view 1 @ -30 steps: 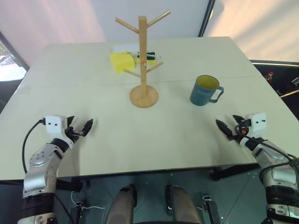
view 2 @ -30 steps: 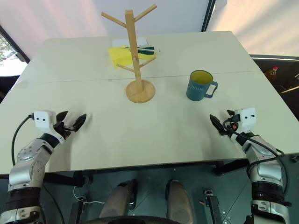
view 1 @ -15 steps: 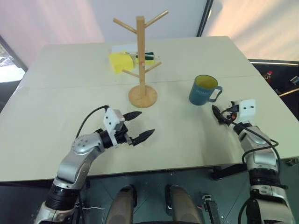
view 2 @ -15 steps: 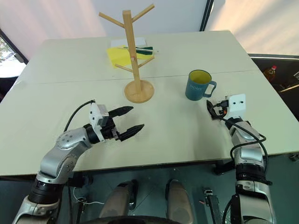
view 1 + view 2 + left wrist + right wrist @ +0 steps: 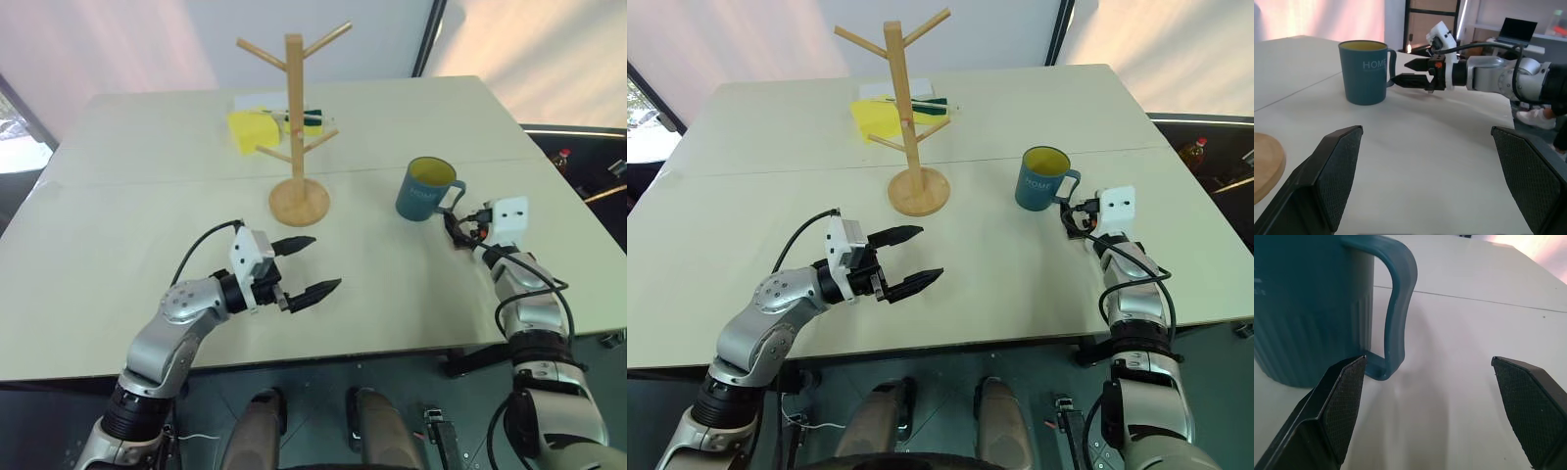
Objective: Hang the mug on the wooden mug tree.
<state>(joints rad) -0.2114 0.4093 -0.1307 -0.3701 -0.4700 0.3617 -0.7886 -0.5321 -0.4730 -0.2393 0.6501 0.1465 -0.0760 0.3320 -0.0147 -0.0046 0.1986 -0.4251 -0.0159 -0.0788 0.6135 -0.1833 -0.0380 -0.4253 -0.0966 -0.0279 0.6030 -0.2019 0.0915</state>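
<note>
The teal mug [image 5: 426,188] with a yellow inside stands upright on the table's right half, its handle [image 5: 1396,308] turned toward my right gripper [image 5: 454,223]. That gripper is open and level. Its tips sit just short of the handle, which lies ahead of one finger [image 5: 1342,406], apart from it. The wooden mug tree [image 5: 295,117] stands at the table's middle on its round base [image 5: 300,202], all pegs bare. My left gripper [image 5: 325,262] hovers open over the table in front of the tree, pointing toward the mug [image 5: 1365,72].
A yellow sponge [image 5: 251,129] and a green and black item [image 5: 312,117] lie on white paper behind the tree. The pale table [image 5: 147,206] has a seam across its middle. Its front edge runs just under my forearms.
My left gripper swung from the table's front left to the middle and turned toward the mug. My right gripper advanced from the front right edge up to the mug's handle.
</note>
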